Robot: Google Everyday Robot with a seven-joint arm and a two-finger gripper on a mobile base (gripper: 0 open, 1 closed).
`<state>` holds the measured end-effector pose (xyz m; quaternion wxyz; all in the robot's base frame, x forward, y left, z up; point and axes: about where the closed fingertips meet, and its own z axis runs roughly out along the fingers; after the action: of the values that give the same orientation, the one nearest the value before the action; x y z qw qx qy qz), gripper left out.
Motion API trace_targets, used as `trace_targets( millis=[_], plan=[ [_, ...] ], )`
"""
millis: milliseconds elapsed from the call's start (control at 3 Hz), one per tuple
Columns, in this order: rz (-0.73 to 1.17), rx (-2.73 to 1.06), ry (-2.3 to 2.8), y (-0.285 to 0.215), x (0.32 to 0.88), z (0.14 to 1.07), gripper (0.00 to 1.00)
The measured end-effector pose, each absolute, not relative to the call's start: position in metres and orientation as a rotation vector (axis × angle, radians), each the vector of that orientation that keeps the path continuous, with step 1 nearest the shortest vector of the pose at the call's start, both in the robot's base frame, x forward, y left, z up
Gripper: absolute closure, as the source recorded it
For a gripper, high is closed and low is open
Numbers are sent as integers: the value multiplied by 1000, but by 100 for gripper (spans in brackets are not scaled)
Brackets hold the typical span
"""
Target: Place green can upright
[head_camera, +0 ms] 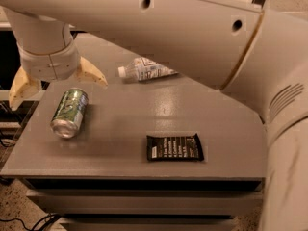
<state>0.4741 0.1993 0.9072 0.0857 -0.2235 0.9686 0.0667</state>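
Camera view | my fingers [91, 72] spread wide, holding nothing, above the left of the surface [120, 129] | can [70, 112] on its side just in front of them, not touching | long axis near-to-far, far end leaning right | I judge I must come forward and down across it.

Shiny metal green can [70, 112], matt grey table [125, 138] (slight sheen), smooth plastic gripper [57, 86] just above it

Your claw [57, 86] hangs over the left rear of the bench [120, 129], its two cream fingers [91, 73] spread wide. Just in front of it the green can [70, 113] lies on its side. A clear bottle [147, 70] lies further back, and a black packet [174, 148] lies flat near the front edge.
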Motion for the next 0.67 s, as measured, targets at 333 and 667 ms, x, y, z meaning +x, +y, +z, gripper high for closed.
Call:
trace_targets(
  millis=[333,667],
  plan=[
    [184,-592,2921,201,470,899,0],
    [138,-554,2945,204,474,892,0]
  ],
)
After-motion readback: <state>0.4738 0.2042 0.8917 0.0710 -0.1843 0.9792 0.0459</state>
